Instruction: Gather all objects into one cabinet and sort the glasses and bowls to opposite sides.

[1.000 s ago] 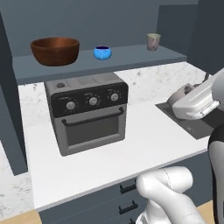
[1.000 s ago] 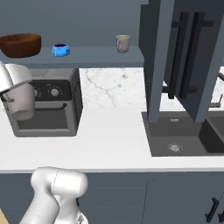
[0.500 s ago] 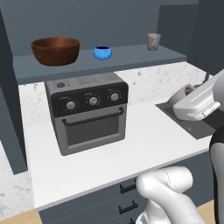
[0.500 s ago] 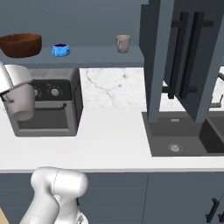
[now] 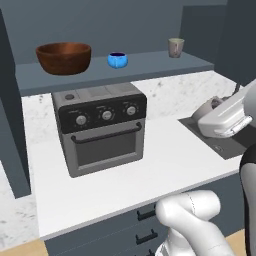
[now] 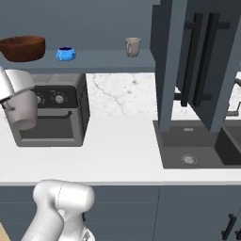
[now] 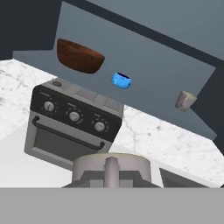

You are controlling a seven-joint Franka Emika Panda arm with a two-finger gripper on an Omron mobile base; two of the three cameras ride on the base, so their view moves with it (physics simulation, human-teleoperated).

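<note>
On the slate-blue cabinet's shelf floor (image 5: 150,67) the large brown wooden bowl (image 5: 63,57) stands at the left. The small blue bowl (image 5: 117,60) is beside it, and a beige-grey cup (image 5: 175,47) stands alone at the right. The hand view shows the same row: brown bowl (image 7: 80,56), blue bowl (image 7: 121,80), cup (image 7: 186,100). My gripper (image 7: 111,169) is shut on the second cup (image 7: 87,167), with one finger on either side of its handle. It hangs above the counter, below and in front of the shelf, right of the oven (image 5: 206,108).
A grey toaster oven (image 5: 100,127) sits on the white counter under the shelf's left half. A dark sink (image 6: 197,146) lies to the right, with tall dark cabinet doors (image 6: 197,61) open above it. Grey drawers (image 5: 145,220) run below the counter edge.
</note>
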